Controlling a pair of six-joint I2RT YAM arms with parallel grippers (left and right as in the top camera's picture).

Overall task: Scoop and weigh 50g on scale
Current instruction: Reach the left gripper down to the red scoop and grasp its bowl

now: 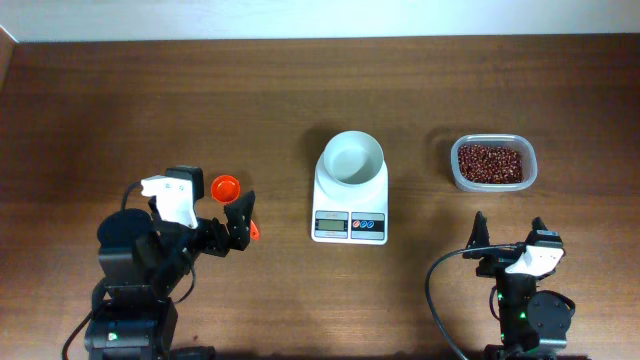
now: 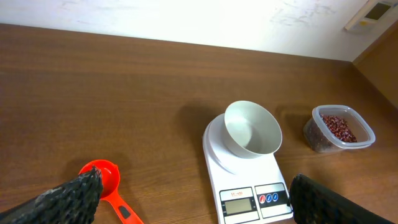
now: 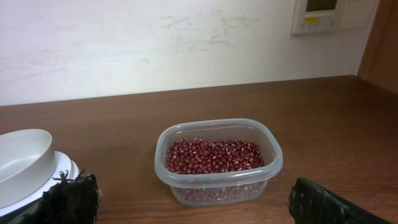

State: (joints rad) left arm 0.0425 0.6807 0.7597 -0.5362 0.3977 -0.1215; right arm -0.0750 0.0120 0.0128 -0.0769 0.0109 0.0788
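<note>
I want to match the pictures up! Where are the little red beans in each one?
Overhead: beans at the right, past the scale.
Left wrist: beans at the far right.
Right wrist: beans in the middle.
Shared landmark: the white bowl, left of the beans in every view.

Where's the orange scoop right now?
In the overhead view, the orange scoop lies left of the scale, right by the open left hand.

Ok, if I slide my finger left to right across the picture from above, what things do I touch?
Orange measuring scoop → white scale with its empty bowl → clear tub of red-brown beans.
</note>
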